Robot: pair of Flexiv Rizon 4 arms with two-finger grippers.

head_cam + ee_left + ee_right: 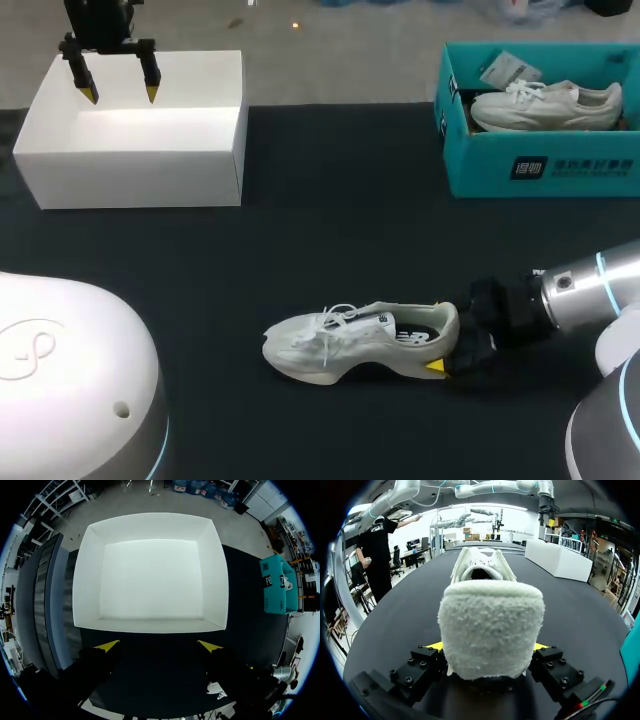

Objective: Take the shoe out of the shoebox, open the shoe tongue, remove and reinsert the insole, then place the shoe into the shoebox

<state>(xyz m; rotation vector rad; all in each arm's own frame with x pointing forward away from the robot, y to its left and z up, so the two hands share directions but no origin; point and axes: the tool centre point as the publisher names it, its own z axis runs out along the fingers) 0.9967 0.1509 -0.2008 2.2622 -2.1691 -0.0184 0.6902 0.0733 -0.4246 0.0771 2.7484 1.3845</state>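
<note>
Right gripper (487,647) clamped on fuzzy heel of white lace-up mesh sneaker (350,340), which lies on black table (300,250), toe pointing away from gripper. Left gripper (119,92) spread, empty, over open white cardboard box (130,170), well apart from sneaker. Likely best: keep heel pinned steady; lift tongue from beyond collar, clear of laces.

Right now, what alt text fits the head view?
The right gripper is shut on the heel of a white sneaker lying on the black table. The open left gripper hangs above a white box; a teal shoebox holds a second sneaker.
</note>
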